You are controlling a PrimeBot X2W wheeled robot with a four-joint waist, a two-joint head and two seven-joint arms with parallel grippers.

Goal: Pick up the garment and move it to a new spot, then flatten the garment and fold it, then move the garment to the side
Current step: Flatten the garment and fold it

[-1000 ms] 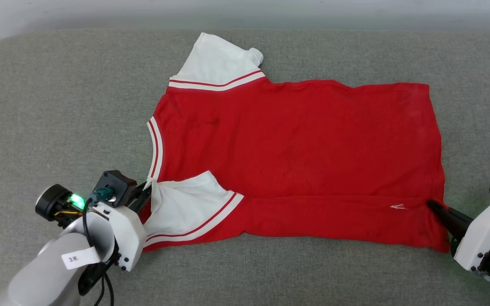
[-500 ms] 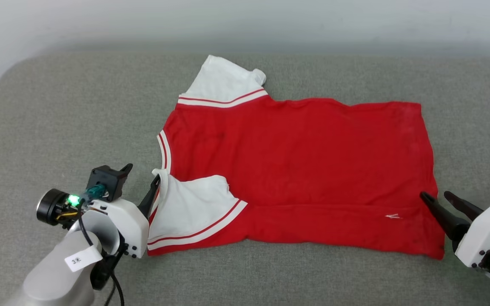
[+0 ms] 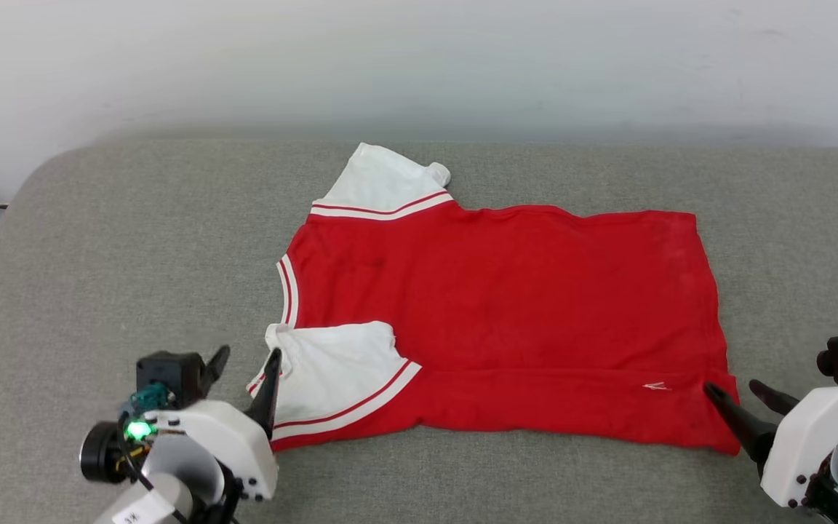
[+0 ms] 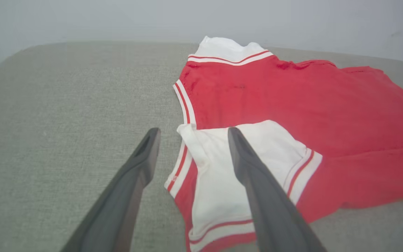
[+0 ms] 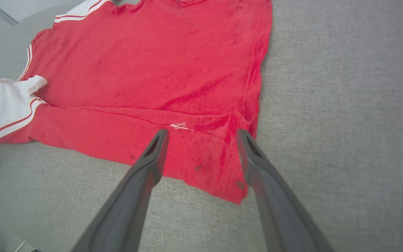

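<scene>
Now: both my grippers stand wide open, nothing held. Left gripper [image 3: 249, 353] sits at the near sleeve [image 3: 332, 360], right gripper [image 3: 730, 386] at the hem corner. One garment [image 3: 506, 306], lying flat mid-way along the grey cushion [image 3: 135, 240], its near long edge doubled over. Two sleeves: the near one folded in, the far sleeve [image 3: 382, 185] out flat. Soft, light, limp cloth, I judge; it will sag. Best pinched along the doubled edge, at both ends.

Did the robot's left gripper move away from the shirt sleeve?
Yes. The left gripper has opened, letting go of the jersey's near white sleeve, and drawn slightly back from it.
</scene>
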